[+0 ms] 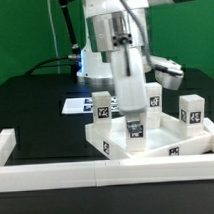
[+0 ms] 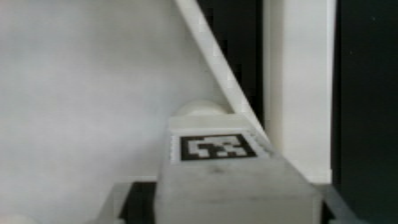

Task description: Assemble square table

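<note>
Gripping leg (image 1: 135,125) over tabletop (image 1: 191,142) – claw (image 1: 133,114) clenched; border wall (image 1: 57,178) ahead.

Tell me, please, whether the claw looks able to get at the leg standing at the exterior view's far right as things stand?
Probably yes. That leg stands upright with open space above it, but the claw appears closed around another leg over the tabletop, so it would need to let go first.

White square slab (image 1: 156,141) w/ black-white tags on its side faces. Legs white, each w/ a black-white tag: one at the exterior view's left (image 1: 101,109), one at its right (image 1: 191,110), one under the arm (image 1: 137,128). Arm (image 1: 117,35) white & grey. Table surface (image 1: 35,107) black; border wall (image 1: 57,177) white; backdrop (image 1: 22,28) green. Wrist view: white leg (image 2: 217,165), black-white tag on top.
</note>
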Available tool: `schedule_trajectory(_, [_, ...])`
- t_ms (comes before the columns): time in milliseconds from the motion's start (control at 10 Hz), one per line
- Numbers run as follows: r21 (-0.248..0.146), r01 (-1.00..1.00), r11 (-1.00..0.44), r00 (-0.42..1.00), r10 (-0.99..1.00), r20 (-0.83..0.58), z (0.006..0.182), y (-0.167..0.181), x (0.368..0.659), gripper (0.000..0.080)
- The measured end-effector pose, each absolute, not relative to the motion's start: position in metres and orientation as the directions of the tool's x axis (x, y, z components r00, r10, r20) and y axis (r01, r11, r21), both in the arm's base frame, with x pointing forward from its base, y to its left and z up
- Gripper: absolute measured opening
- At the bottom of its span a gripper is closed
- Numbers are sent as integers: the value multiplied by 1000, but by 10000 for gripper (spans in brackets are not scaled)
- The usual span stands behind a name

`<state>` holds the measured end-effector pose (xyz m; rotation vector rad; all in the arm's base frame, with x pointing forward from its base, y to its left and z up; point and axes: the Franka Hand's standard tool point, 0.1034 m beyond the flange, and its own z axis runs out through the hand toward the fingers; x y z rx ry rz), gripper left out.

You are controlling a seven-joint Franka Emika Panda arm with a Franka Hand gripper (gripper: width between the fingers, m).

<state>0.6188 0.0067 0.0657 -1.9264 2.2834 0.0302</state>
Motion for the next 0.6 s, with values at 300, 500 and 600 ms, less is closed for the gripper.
schedule_trajectory(300, [-64,-942,328,-316,-937,-146,65,8,618,293])
schedule_trajectory(500, [-80,-975,208,-196,-972,-130,65,10,618,470])
schedule_trajectory(600, [-97,-995,1,9,-995,-97,64,17,617,587])
